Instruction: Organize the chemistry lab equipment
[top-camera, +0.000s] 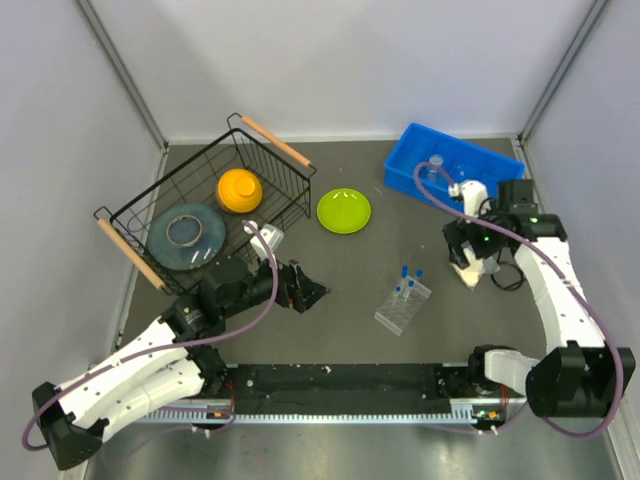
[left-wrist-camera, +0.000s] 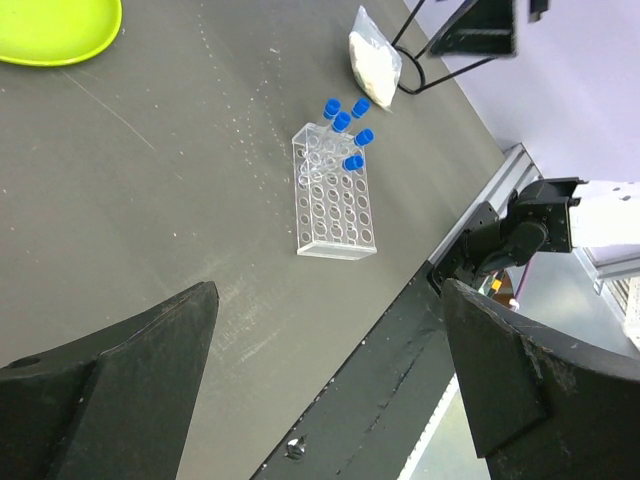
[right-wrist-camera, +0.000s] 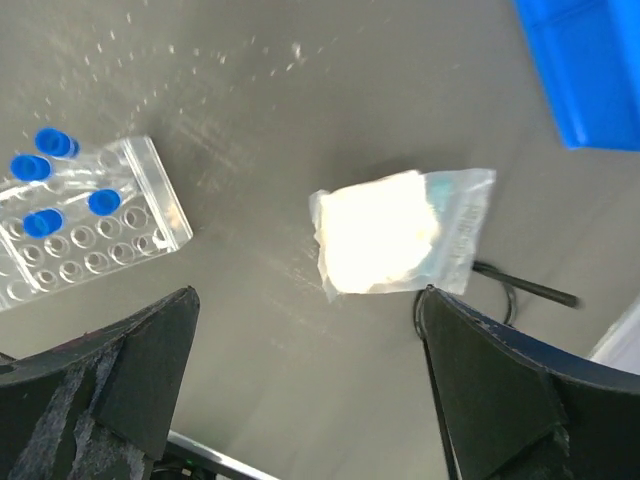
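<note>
White-filled packet (right-wrist-camera: 385, 235) lies flat on the table (right-wrist-camera: 250, 120), long side running finger to finger, just below your right claw (right-wrist-camera: 308, 330), jaws wide and empty, while your left claw (left-wrist-camera: 325, 320), also open, hangs well apart beyond the rack (top-camera: 403, 303).

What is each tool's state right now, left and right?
Left tool: open, holding nothing.
Right tool: open, holding nothing; the white-filled packet lies ungripped just beyond it.
</note>
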